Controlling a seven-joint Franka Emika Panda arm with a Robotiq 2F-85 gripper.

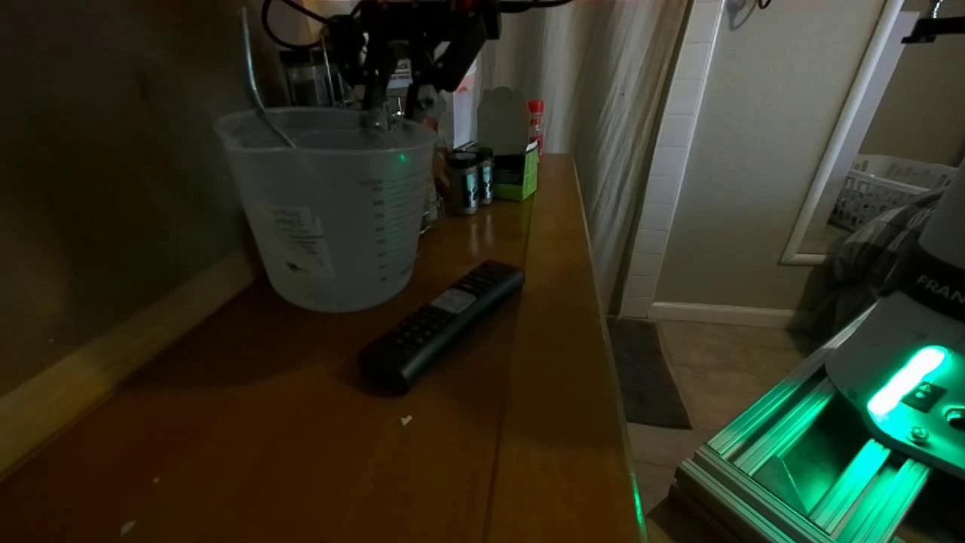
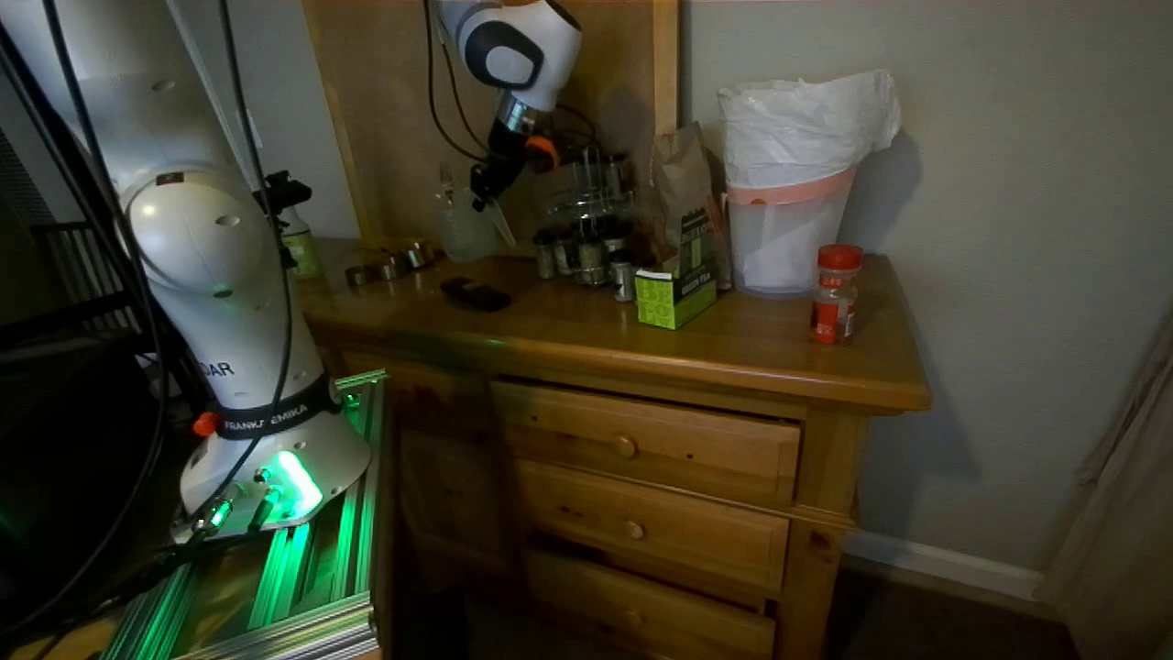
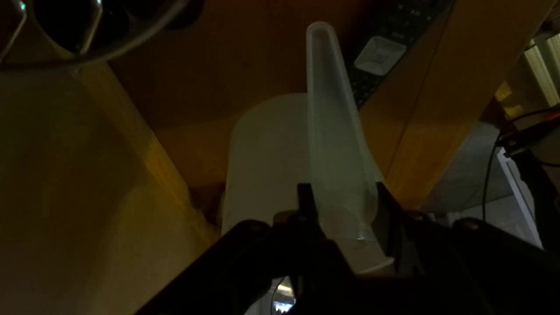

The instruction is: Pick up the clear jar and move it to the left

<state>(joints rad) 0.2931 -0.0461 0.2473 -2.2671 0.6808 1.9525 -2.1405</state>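
Observation:
The clear jar is a large translucent jug with printed graduation marks, upright over the back of the wooden top against the wall. It also shows in an exterior view, and the wrist view looks down on its body and handle. My gripper is above the jar's far rim. In the wrist view my fingers lie against both sides of the handle, shut on it. A thin curved metal utensil shows at the rim. I cannot tell whether the jar's base touches the top.
A black remote lies close in front of the jar. Beside it stand a wire spice rack with small bottles and a green box. Metal cups sit on the jar's other side. The wooden top's front edge drops off.

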